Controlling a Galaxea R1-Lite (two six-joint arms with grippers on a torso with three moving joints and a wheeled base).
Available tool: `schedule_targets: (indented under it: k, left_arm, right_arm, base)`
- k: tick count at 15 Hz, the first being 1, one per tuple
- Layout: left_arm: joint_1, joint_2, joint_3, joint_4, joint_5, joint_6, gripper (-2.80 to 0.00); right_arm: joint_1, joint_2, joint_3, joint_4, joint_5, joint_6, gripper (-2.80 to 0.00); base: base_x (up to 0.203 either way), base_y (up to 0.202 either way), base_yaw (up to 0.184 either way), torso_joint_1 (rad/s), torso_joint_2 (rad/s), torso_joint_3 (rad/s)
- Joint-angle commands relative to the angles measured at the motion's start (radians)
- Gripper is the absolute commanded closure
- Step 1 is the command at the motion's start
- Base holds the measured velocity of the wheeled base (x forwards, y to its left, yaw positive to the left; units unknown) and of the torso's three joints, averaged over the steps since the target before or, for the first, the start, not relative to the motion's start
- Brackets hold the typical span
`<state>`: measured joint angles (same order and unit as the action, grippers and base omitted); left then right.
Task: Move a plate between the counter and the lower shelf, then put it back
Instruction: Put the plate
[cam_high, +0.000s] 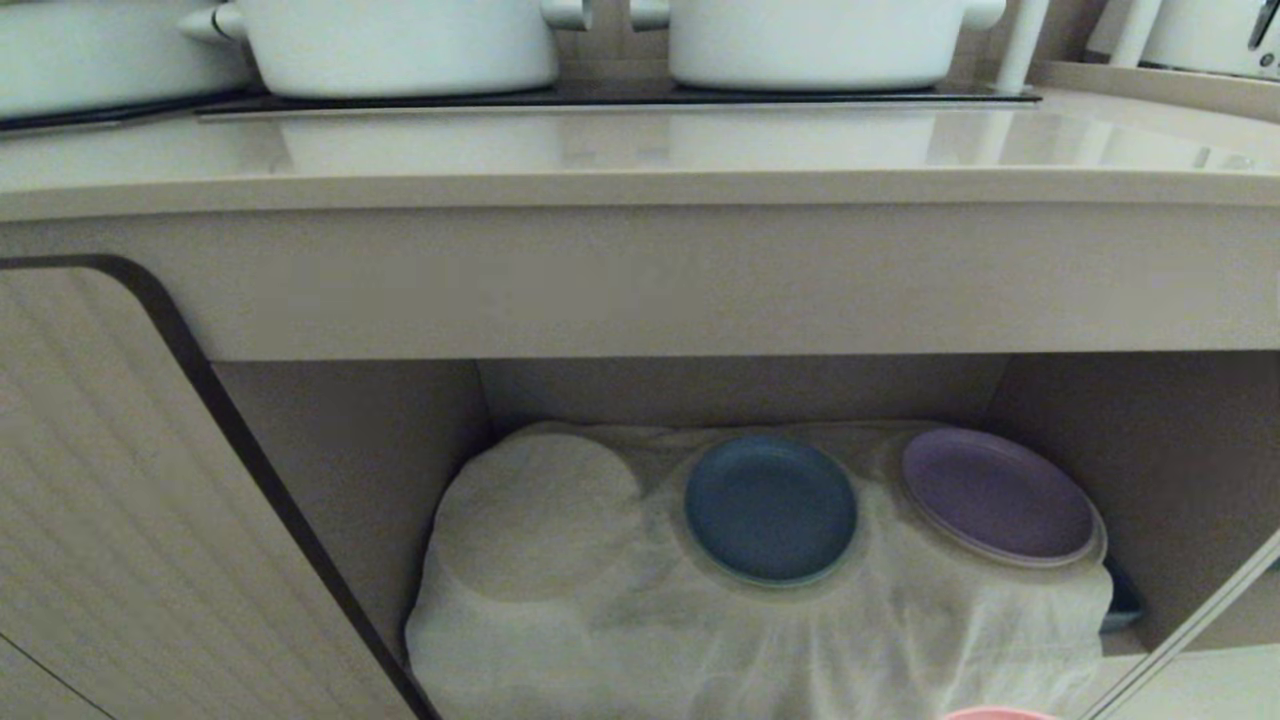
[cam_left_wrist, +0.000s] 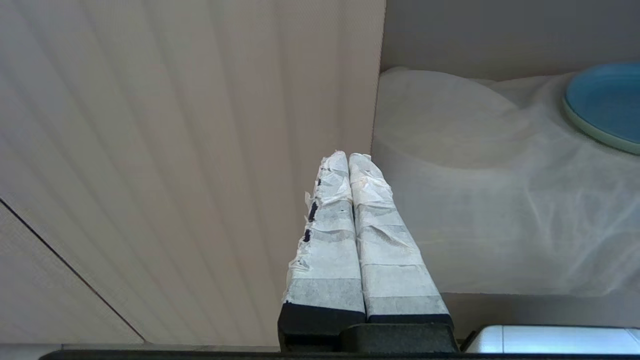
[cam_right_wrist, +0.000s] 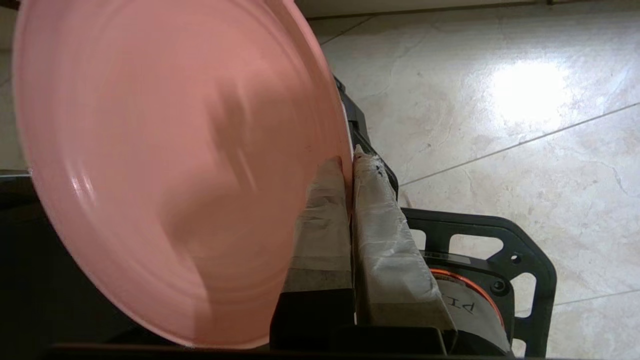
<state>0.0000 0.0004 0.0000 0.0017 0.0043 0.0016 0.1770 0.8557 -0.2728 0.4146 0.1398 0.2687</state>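
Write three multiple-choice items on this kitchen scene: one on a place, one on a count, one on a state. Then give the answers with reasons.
1. Where is the blue plate?
A. on the counter
B. on the cloth in the lower shelf
C. on the floor

2. How many plates lie on the lower shelf?
A. two
B. three
C. none

3. What is the right gripper doing?
A. standing open and empty
B. shut on the pink plate
C. shut on a pot handle

Answers:
1 B, it sits on the white cloth beside the purple plate.
2 A, only blue and purple lie there.
3 B, its fingers pinch the rim of the pink plate above the tiled floor.
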Motion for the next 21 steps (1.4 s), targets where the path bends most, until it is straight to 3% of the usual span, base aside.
schedule_targets:
  k: [1,21]
  left_arm:
    - [0.0,0.0,0.0,0.0,0.0,0.0,0.0]
    - [0.0,0.0,0.0,0.0,0.0,0.0,0.0]
  right_arm:
    - [0.0,0.002,-0.003,0.001,0.001,0.0,0.0]
    - [0.001,-0.003,-0.011,0.006,0.006,0.006,0.0]
  base:
    - [0.0,0.0,0.0,0.0,0.0,0.0]
    - [0.0,0.0,0.0,0.0,0.0,0.0]
